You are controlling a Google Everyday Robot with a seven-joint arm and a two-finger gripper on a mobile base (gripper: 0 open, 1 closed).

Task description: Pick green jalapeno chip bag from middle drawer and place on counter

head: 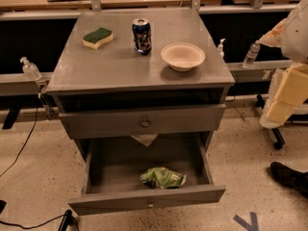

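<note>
The green jalapeno chip bag [162, 177] lies crumpled on the floor of the middle drawer [147, 200], toward its front and slightly right of centre. This drawer is pulled far out, and its low front panel carries a small round knob [150, 204]. The counter [120, 61] is the grey metal cabinet top above. My open gripper is in view at the right edge of the camera view, and part of the arm shows to the right of the counter.
On the counter stand a green-topped yellow sponge [97, 37], a blue drink can [142, 35] and a pale bowl [183, 56]. The taller-fronted drawer [144, 121] above is slightly out. A wheeled chair and a shoe [288, 174] are at right. Cables [24, 138] run at left.
</note>
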